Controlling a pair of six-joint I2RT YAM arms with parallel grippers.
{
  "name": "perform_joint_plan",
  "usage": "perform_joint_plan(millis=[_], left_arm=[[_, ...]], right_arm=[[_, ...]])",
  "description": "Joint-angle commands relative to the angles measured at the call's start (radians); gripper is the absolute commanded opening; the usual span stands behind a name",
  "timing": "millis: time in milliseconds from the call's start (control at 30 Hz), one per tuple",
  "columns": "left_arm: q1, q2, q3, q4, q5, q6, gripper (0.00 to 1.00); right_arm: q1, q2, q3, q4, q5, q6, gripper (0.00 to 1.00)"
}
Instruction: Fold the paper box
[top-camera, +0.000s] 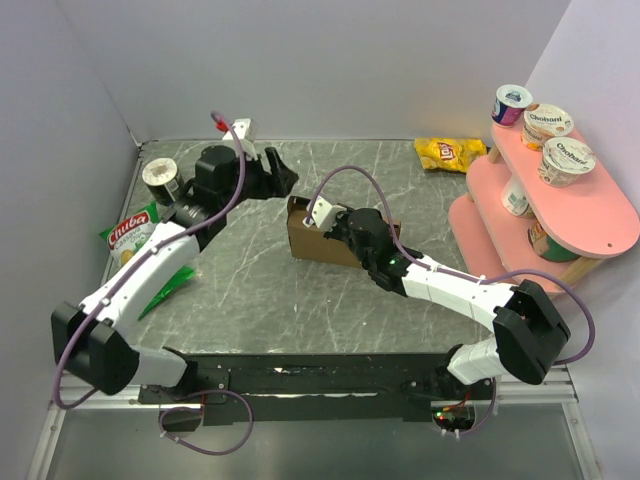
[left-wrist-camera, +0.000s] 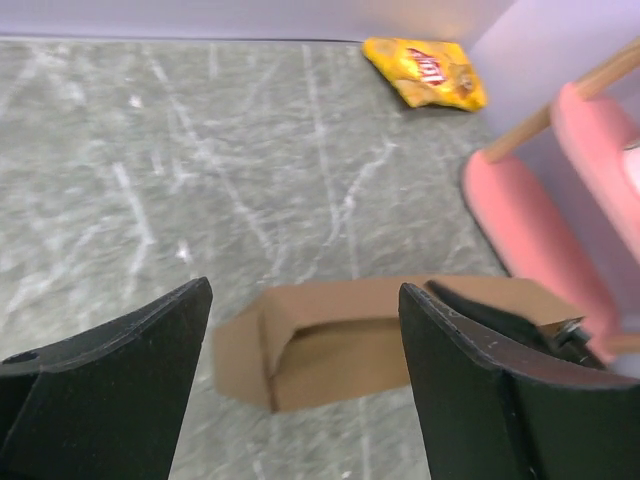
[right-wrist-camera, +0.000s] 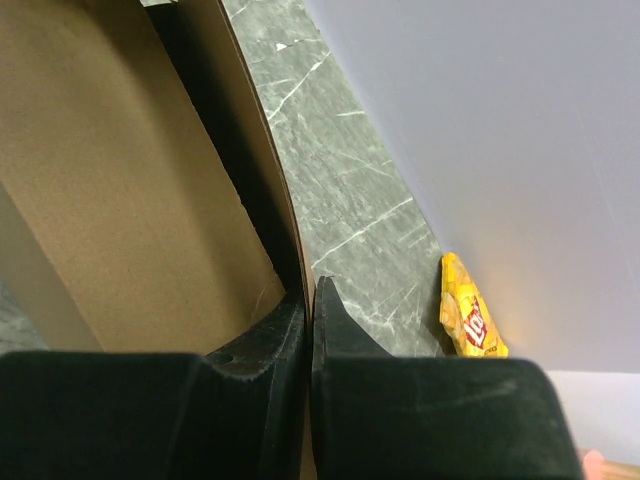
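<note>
Grey table (top-camera: 260, 295), paper box (top-camera: 303, 242) behind right claw (right-wrist-camera: 309, 300)

Bright, even light falls from above, leaving only soft, faint shadows on the marbled worktop (top-camera: 300, 290). The overhead view is sharp. In the left wrist view the cardboard box (left-wrist-camera: 340, 360) and the dark left claw (left-wrist-camera: 303, 295) look blurred; the right wrist close-up is sharp.

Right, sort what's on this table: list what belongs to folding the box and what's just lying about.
In the job:
paper box, its wall pinched by the right gripper
left gripper, open, not touching it

Lying about:
yellow crisp bag
green snack bag
dark can
pink shelf with yoghurt cups
</note>
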Motion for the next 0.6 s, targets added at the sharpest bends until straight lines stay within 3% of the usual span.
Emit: perform_joint_plan(millis=[0,267,433,567], left_arm=[[0.005,0.083,0.064,-0.003,0.107,-0.095,0.81],[0.01,0.165,0.045,0.006,0.136,-0.127,0.72],[0.01,0.174,0.018,0.029,0.159,-0.141,0.39],[0.01,0.172,-0.002,0.027,0.171,-0.147,0.35]], right_arm=[[0.004,0.014,-0.034,-0.07,-0.032,0.081,0.05],[0.004,0.02,-0.038,-0.056,-0.026,0.074,0.05],[0.004,0.031,-0.035,-0.056,-0.023,0.073,0.05],[0.002,0.032,-0.035,-0.053,-0.023,0.073,0.05]])
